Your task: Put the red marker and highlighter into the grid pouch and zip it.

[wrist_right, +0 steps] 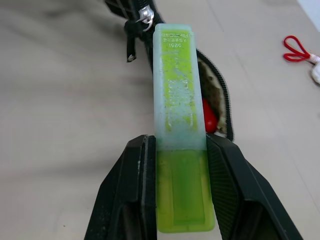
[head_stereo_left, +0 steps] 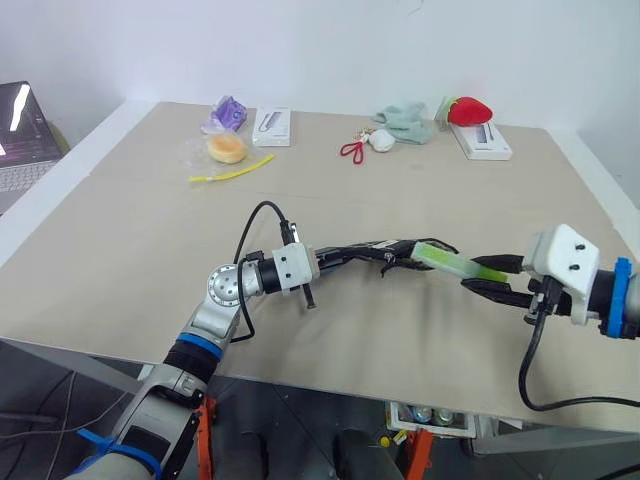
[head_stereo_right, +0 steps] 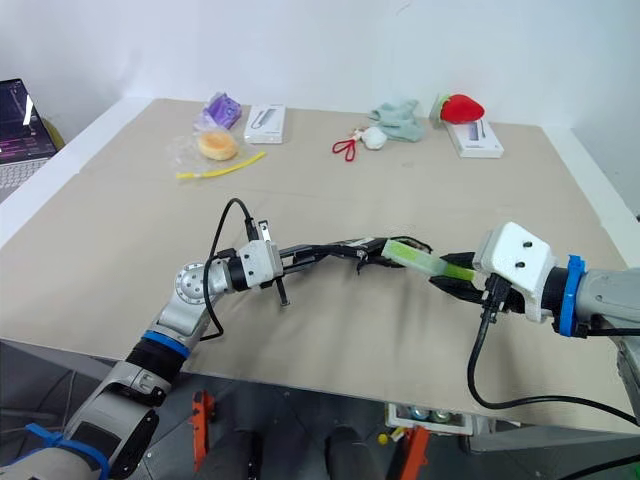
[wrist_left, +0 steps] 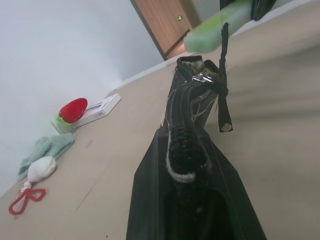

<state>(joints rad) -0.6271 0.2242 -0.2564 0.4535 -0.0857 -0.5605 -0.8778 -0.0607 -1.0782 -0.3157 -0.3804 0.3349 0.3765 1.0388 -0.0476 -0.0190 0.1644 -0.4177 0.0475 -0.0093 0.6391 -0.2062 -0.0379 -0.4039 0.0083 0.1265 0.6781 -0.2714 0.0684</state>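
Right pincer (wrist_right: 172, 200) clamps the highlighter (wrist_right: 176, 125), its pale end at the open mouth of the grid pouch (wrist_left: 192, 120) that the closed left pincer (head_stereo_left: 385, 256) pinches above the middle of the bench; misaimed, it could snag the zipper, or jam on the red marker (wrist_right: 209, 120) already inside.

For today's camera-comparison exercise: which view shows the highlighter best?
The right wrist view: the highlighter runs up the middle, clamped between the right gripper fingers, its pale end over the open grid pouch. Both eye views show it small and slanted between the two grippers. The left wrist view catches just its tip beyond the pouch.
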